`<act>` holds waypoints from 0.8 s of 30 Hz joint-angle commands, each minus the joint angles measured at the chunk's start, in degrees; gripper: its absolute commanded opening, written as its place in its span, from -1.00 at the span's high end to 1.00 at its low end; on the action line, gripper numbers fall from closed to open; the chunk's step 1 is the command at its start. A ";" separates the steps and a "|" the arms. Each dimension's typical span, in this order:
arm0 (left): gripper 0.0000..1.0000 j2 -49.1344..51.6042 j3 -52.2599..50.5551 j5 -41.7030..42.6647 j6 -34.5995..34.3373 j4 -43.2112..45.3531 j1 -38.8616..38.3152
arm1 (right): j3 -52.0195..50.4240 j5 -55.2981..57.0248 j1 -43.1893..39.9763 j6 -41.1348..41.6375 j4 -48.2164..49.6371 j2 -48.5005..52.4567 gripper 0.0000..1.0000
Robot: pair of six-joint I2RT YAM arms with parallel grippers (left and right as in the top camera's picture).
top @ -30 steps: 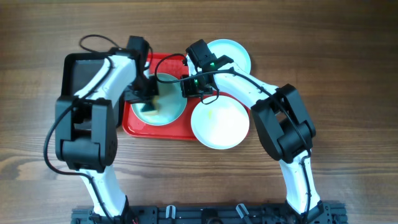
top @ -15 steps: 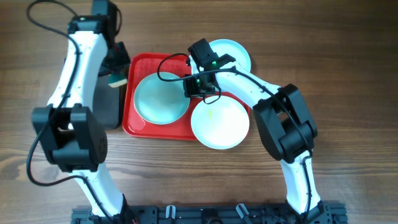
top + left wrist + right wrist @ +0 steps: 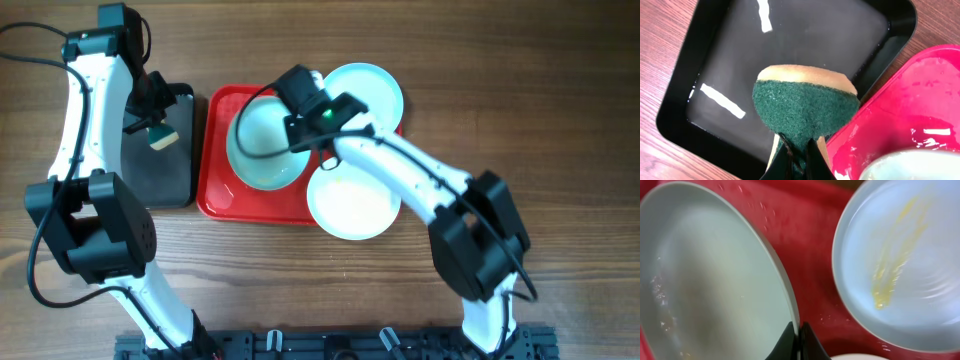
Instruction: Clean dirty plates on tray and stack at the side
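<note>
The red tray [image 3: 215, 192] lies mid-table. A pale mint plate [image 3: 258, 145] is tilted up over it, its rim pinched in my shut right gripper [image 3: 296, 130]; in the right wrist view the plate [image 3: 705, 280] looks wet and the fingers [image 3: 799, 332] clamp its edge. A second plate [image 3: 372, 88] with a yellow smear [image 3: 890, 270] lies at the tray's far right. A third plate [image 3: 350, 205] overlaps the tray's near right corner. My left gripper [image 3: 152, 125] is shut on a green-and-yellow sponge [image 3: 805, 110] above the black tray [image 3: 790, 45].
The black tray [image 3: 155, 180] sits on the wooden table just left of the red tray. The red tray's surface [image 3: 920, 100] is wet. Bare wood surrounds both trays.
My left arm swung the sponge off the mint plate to over the black tray. My right gripper rose and tipped the mint plate up by its rim.
</note>
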 commanded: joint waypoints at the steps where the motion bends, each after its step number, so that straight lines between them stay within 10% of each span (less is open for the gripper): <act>1: 0.92 -1.42 -0.42 0.76 -1.01 0.00 0.04 | 1.40 20.09 5.86 -2.08 0.00 -3.39 0.91; 12: 0.92 -1.42 -0.42 0.76 -1.01 -0.15 0.04 | 1.40 62.01 19.54 -5.95 0.87 -3.56 0.91; 24: 0.92 -1.42 -0.42 0.76 -1.01 -0.26 0.04 | 1.36 69.20 22.88 -7.37 3.39 -3.52 0.91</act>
